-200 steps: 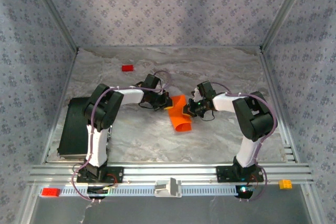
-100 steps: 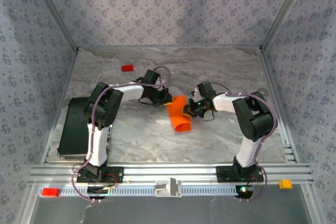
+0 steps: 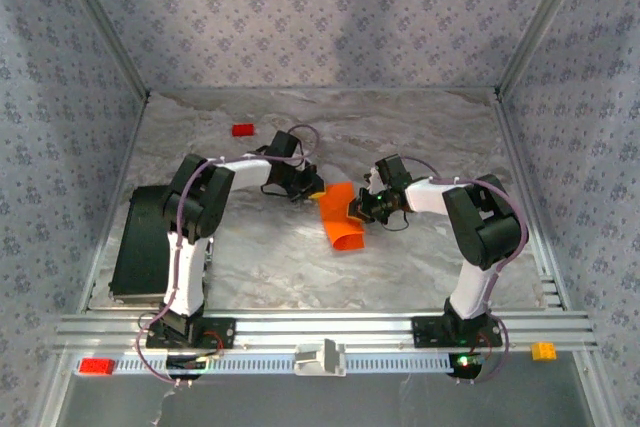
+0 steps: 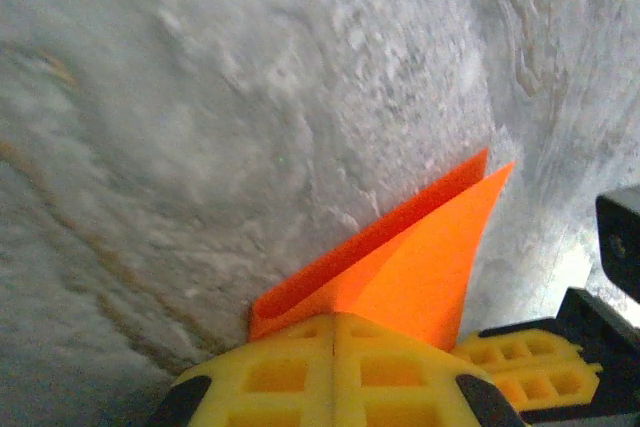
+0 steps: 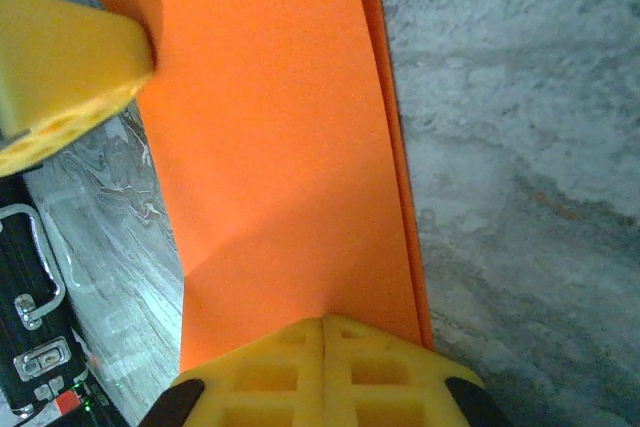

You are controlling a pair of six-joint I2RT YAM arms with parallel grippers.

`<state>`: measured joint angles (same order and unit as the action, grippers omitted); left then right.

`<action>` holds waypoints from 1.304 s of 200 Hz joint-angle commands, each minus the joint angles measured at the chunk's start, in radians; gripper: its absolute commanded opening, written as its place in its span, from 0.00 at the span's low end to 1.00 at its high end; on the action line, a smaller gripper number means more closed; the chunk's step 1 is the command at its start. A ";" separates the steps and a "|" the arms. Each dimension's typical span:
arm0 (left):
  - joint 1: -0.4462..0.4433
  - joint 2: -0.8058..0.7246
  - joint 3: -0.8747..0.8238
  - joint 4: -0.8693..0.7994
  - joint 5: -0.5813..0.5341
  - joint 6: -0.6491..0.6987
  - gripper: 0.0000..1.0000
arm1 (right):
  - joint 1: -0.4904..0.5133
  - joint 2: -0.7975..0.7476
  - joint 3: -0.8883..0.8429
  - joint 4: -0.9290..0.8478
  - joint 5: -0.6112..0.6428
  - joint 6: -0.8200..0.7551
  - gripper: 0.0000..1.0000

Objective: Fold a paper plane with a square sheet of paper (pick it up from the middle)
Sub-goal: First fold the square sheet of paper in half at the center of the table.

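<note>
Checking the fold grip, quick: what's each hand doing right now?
Left hand: closed, pressing along the orange paper.
Right hand: closed, pressing down on the same orange paper.

Both arms reach inward from their bases, elbows raised, forearms angled toward each other; the left hand (image 3: 314,190) is pressing along the far left edge of the paper (image 3: 340,225); the right hand (image 3: 354,211) presses it down near its right edge, yellow fingers (image 5: 380,367) pressed together.
</note>
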<state>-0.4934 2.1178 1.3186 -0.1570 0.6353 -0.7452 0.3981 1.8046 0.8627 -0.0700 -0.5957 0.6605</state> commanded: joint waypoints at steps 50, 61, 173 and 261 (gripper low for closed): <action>0.048 0.037 0.072 -0.070 -0.154 -0.048 0.02 | 0.003 0.068 -0.061 -0.133 0.165 -0.012 0.00; 0.046 0.025 0.078 -0.077 -0.155 -0.049 0.02 | 0.005 0.067 -0.062 -0.133 0.164 -0.010 0.00; -0.074 -0.156 -0.065 -0.037 -0.078 -0.039 0.09 | 0.008 0.064 -0.060 -0.129 0.183 0.000 0.00; -0.113 -0.162 -0.250 0.092 -0.018 -0.086 0.09 | 0.009 0.054 -0.064 -0.142 0.194 0.001 0.00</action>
<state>-0.6060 1.9728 1.0882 -0.0582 0.6216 -0.8471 0.4046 1.8008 0.8597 -0.0605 -0.5819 0.6617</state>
